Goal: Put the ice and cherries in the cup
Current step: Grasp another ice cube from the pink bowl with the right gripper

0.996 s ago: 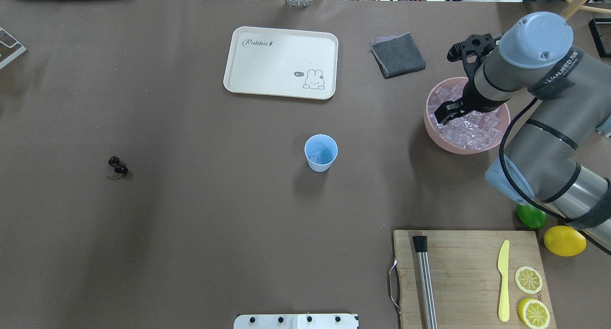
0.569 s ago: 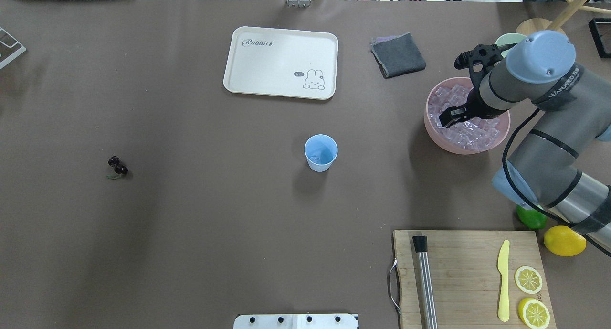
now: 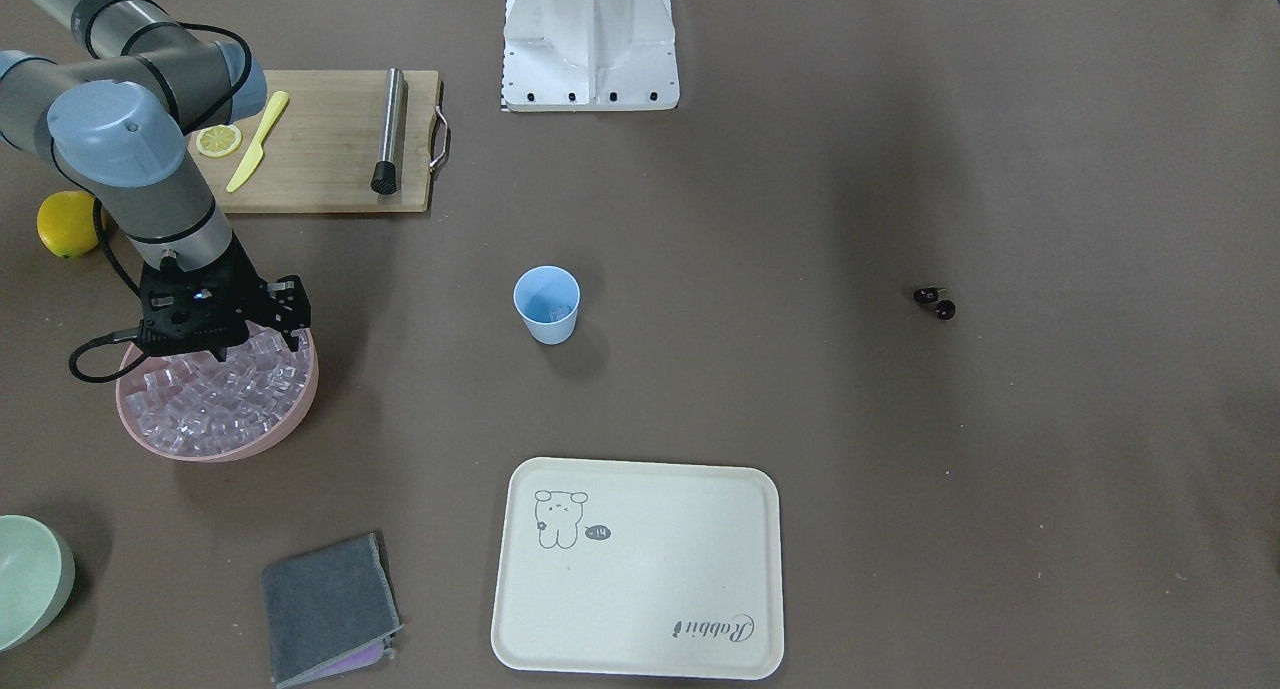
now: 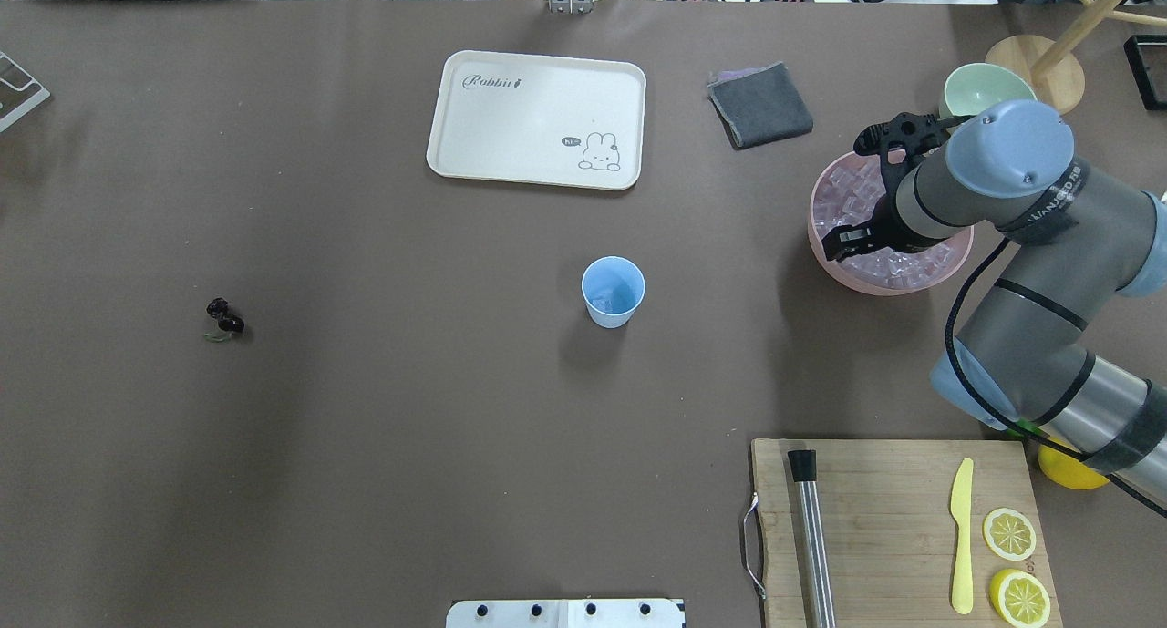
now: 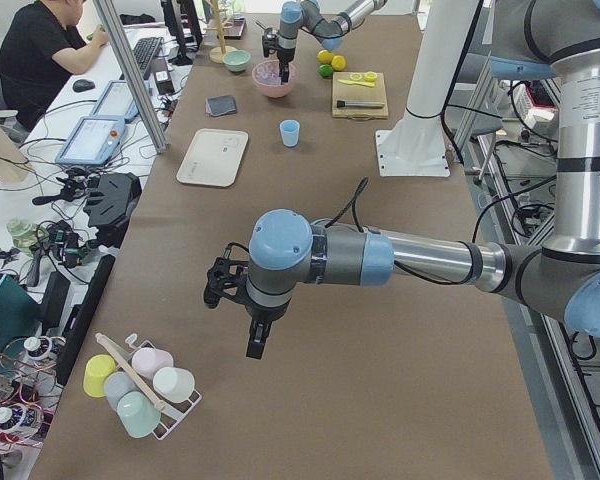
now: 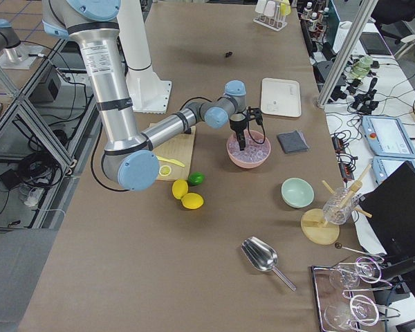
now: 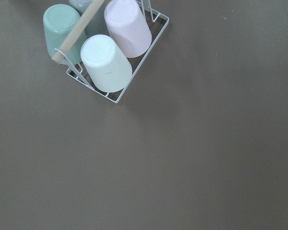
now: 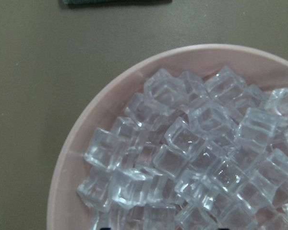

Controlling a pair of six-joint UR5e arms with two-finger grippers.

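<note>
We're on the ice step: our right gripper (image 4: pixel 839 241) hangs low over the ice (image 8: pixel 182 143) in the pink bowl (image 4: pixel 875 285), well open, though whether it's closing we can't tell, so next comes pinching a cube for the cup (image 4: pixel 613 293) mid-table, cherries (image 4: pixel 224 317) lying well apart.

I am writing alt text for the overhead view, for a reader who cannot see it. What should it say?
The right end effector hovers over ice in a pink bowl at the right. A blue cup stands in the middle, dark cherries lie far to the left, and a cream tray sits beyond the cup.
</note>
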